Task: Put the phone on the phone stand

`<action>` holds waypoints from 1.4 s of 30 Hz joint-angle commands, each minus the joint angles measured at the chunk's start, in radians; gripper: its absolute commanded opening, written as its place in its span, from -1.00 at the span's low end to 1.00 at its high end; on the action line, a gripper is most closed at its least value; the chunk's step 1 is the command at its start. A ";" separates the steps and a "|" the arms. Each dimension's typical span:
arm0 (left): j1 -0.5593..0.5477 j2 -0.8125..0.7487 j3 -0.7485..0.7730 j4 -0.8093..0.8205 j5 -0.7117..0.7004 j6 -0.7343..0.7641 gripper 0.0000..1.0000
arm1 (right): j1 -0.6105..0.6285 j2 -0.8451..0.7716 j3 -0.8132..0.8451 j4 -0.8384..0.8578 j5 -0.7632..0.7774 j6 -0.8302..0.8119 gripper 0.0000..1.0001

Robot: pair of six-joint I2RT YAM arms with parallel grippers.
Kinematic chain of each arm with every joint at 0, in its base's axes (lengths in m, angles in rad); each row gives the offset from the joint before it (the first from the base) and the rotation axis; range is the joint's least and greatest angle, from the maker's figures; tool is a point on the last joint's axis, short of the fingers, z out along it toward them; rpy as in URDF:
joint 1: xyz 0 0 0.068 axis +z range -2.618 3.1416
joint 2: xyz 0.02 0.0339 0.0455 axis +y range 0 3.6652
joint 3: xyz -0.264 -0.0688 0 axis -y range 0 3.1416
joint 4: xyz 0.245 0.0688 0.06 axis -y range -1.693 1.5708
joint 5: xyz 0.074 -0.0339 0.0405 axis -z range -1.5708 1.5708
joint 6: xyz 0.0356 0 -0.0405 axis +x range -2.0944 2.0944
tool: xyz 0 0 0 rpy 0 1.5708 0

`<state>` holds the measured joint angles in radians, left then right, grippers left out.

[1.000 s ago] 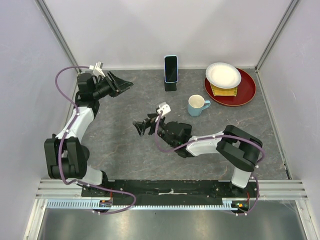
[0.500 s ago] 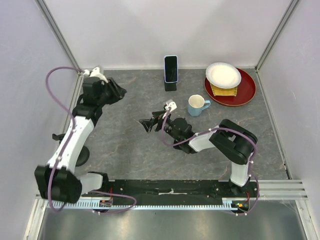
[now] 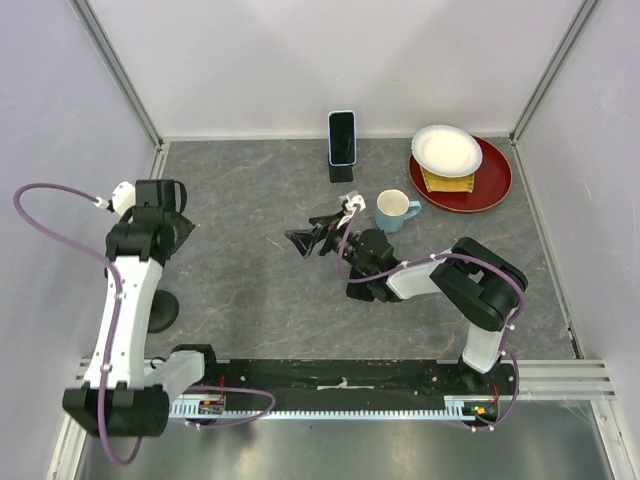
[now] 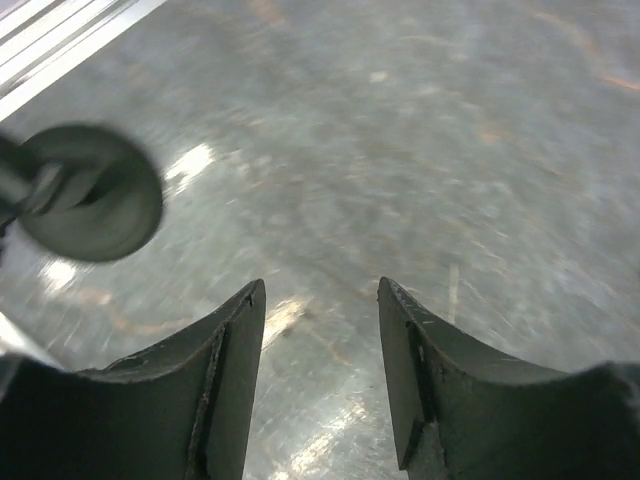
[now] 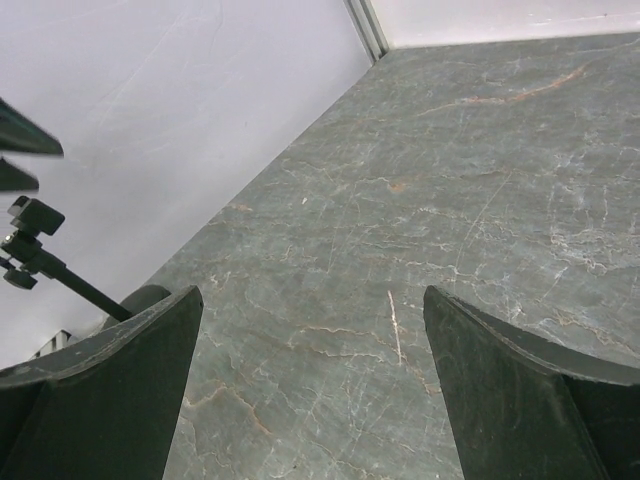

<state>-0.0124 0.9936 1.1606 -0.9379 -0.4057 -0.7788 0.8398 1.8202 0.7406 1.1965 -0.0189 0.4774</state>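
Grey marbled bench (image 3: 250, 290), white walls (image 3: 300, 60); blue-edged black phone (image 3: 342, 136) upright on small black stand (image 3: 341, 173), back centre; left claw (image 4: 320, 300) part-open, empty, well apart; right claw (image 5: 310, 300) spread wide, empty, nearer.

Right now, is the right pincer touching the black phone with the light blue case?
Apart. The top view shows bare grey tabletop between the open right pincer and the black phone.

Phone (image 3: 342, 137) on stand (image 3: 341, 173) at the back; mug (image 3: 395, 211) nearer, to its right.

One phone (image 3: 342, 137), one mug (image 3: 395, 211), two plates (image 3: 446, 149) (image 3: 495, 182)
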 commanded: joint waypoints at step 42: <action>0.562 0.270 0.140 -0.475 -0.139 -0.479 0.11 | -0.099 0.067 0.006 0.147 -0.151 0.208 0.96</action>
<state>0.5396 1.2758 1.3170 -1.3411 -0.5133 -1.2045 0.7498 1.8675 0.7315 1.2690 -0.1432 0.6521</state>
